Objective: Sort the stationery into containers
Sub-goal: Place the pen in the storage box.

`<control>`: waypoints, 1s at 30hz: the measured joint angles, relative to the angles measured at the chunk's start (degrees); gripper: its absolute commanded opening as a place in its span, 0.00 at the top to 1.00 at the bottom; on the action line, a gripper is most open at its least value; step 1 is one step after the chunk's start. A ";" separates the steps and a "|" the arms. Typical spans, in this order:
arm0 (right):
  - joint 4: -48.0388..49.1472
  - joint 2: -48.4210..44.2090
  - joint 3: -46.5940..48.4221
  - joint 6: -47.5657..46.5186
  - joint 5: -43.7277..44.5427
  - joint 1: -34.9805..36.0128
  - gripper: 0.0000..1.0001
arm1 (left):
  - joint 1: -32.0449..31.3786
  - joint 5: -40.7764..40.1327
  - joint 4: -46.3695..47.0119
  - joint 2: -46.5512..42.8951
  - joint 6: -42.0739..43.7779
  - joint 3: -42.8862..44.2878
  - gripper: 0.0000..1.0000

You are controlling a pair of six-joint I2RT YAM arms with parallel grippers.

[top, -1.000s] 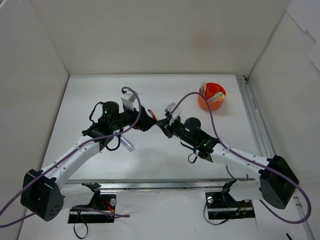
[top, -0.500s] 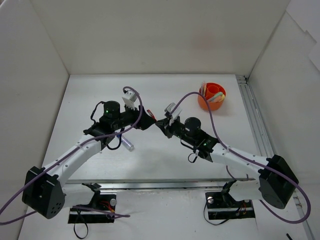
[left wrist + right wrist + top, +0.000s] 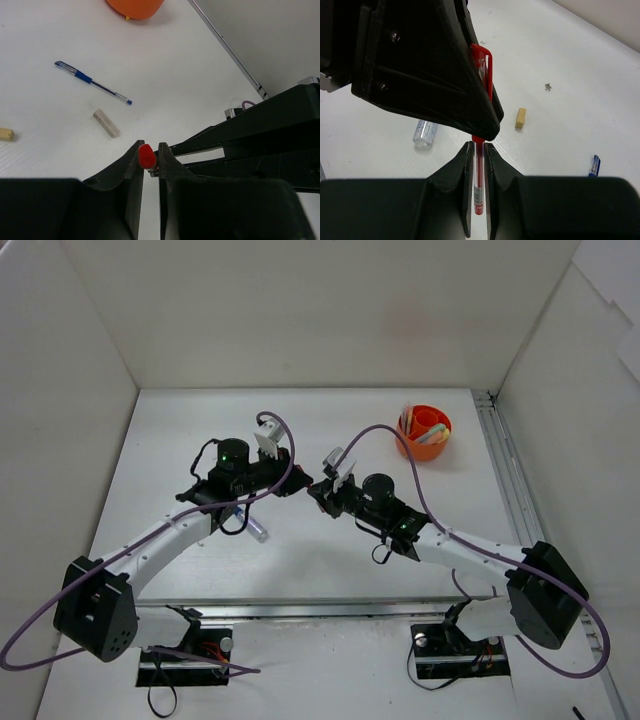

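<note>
A: Where is the red pen [image 3: 487, 75]?
B: Held between both arms over the middle of the counter [image 3: 300, 560]. The right jaws are clenched on its barrel and the left jaws are clamped on its red end.
A: And the orange pot [image 3: 420, 453]?
B: Far right, well apart, with a few pieces standing in it. A blue pen [image 3: 92, 82], a beige stub [image 3: 106, 123] and a clear tube [image 3: 424, 133] lie loose on the counter

L pincer [image 3: 303, 481] nose-to-nose w/ R pincer [image 3: 317, 491]; far table [image 3: 200, 420] open
</note>
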 measured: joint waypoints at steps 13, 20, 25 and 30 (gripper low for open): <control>0.07 1.49 1.99 1.29 -1.09 0.24 0.68 | -0.63 0.00 1.09 -1.33 -0.42 0.00 1.00; -0.13 1.92 2.29 1.29 0.00 0.00 1.00 | -0.94 -0.09 1.22 -1.46 -0.44 -0.02 0.98; -0.83 1.88 2.29 1.14 1.60 0.20 1.00 | -0.79 -1.29 1.31 -1.31 0.70 0.09 0.01; -1.22 1.92 2.29 0.20 4.85 -0.17 1.00 | -0.55 -2.08 1.18 -1.03 0.68 1.40 0.00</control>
